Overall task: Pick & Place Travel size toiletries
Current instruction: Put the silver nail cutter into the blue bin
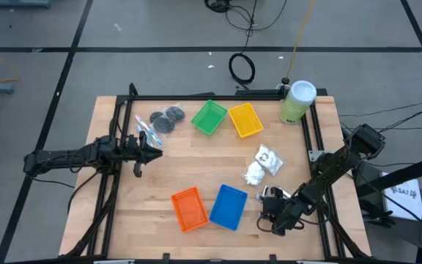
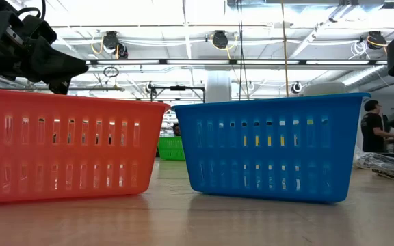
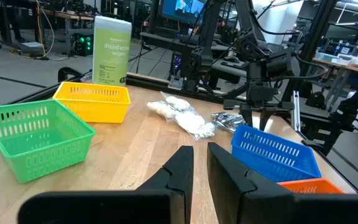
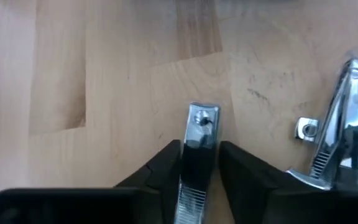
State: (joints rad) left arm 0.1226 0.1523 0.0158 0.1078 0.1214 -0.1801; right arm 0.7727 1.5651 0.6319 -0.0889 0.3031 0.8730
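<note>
My right gripper point(image 1: 273, 216) is near the table's right near corner, pointing down, shut on a silver nail clipper point(image 4: 199, 146). Other silver clippers point(image 4: 347, 143) lie flat on the wood beside it point(image 1: 273, 194). White packets point(image 1: 262, 165) lie in a heap right of centre. Dark grey discs point(image 1: 165, 119) and slim clear sticks point(image 1: 145, 133) lie at the far left. My left gripper point(image 1: 141, 152) hovers near the sticks, holding nothing, its fingers point(image 3: 182, 168) almost together. My right gripper pinches the silver nail clipper across its width between the two fingers point(image 4: 166, 163), coming from above and pointing down. The fingers lie along the clipper, and its riveted end point(image 4: 202, 119) sticks out past the fingertips. Whether it is clear of the table, I cannot tell.
The green tray point(image 1: 209, 117) and the yellow tray point(image 1: 245, 119) sit at the far edge, the orange tray point(image 1: 189, 208) and the blue tray point(image 1: 229, 205) at the near edge. A pale green canister point(image 1: 297, 101) stands at the far right corner. Bare wood lies mid-table.
</note>
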